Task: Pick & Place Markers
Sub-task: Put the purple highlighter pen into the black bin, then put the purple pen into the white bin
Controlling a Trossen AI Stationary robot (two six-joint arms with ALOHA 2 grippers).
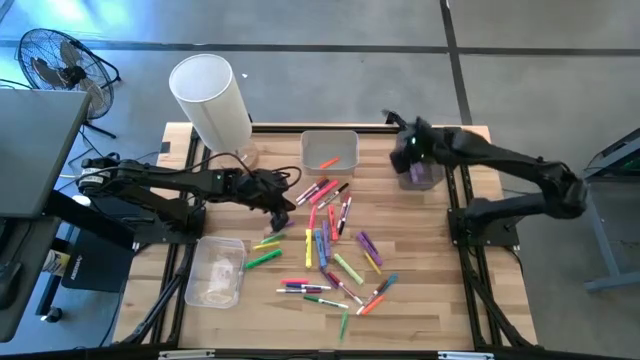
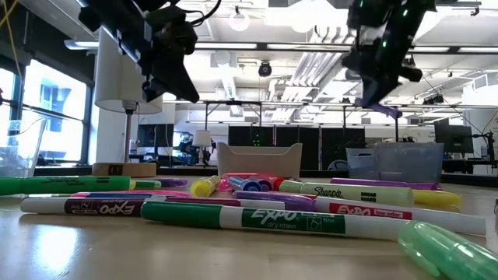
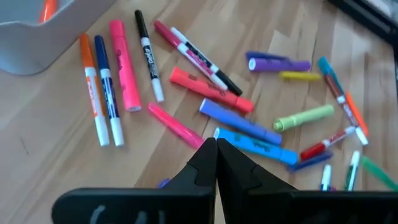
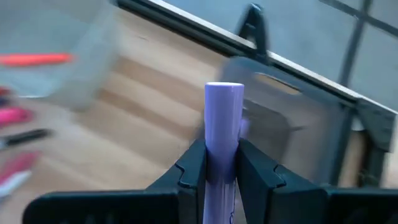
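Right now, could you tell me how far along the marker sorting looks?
Early on. Done: one orange marker lies in the grey plastic bin at the table's back centre. In hand: the right gripper is shut on a purple marker above the clear bin at the back right. Left: dozens of coloured markers lie scattered on the wooden table, where the left gripper hovers shut and empty.

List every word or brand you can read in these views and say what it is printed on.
"EXPO": purple-labelled white marker, front left in the low view.
"EXPO dry erase": green-labelled white marker at the front.
"EXPO": red-labelled white marker behind it.
"Sharpie": pale marker farther back.
Print on the markers in the left wrist and high views is too blurred to read.
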